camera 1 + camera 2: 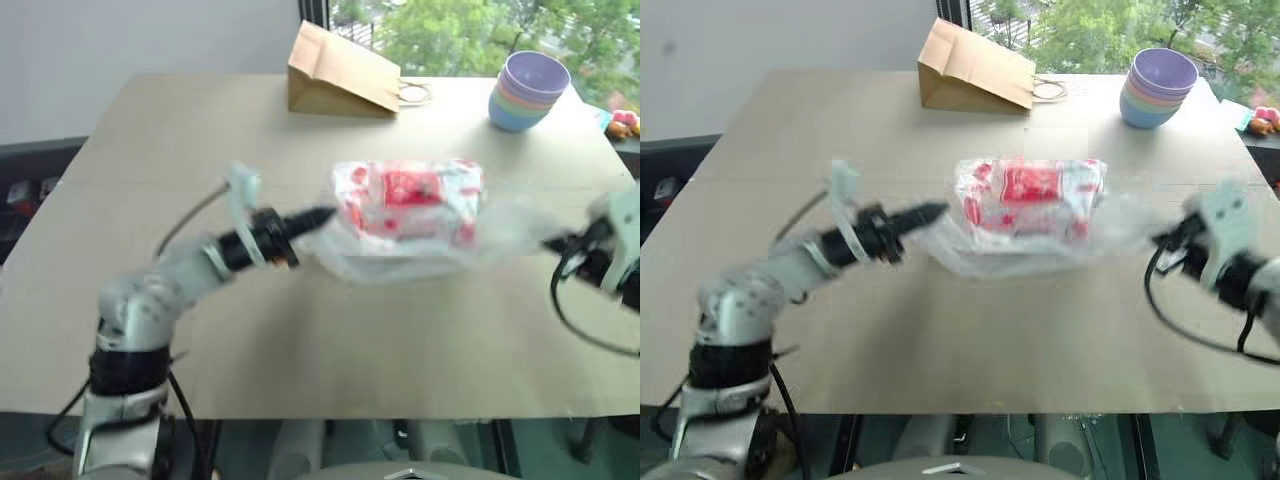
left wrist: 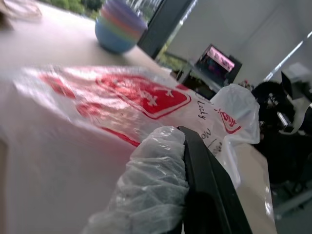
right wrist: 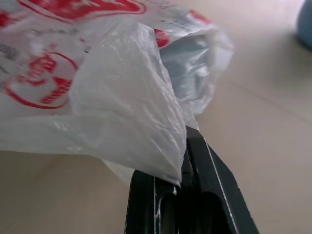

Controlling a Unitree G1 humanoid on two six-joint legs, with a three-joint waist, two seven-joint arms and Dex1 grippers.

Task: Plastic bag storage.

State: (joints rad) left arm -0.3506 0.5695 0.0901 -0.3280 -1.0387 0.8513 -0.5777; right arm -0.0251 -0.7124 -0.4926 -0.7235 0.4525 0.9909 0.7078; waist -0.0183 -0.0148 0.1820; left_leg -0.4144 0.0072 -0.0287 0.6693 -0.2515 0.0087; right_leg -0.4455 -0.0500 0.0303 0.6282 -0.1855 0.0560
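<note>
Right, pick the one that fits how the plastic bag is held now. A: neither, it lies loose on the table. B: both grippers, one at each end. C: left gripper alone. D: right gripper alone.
B: the left gripper and the right gripper each pinch one end of the plastic bag.

plastic bag mid-table | paper bag, bowls behind

Bright daylight from the window behind; arms motion-blurred, soft shadows.
</note>
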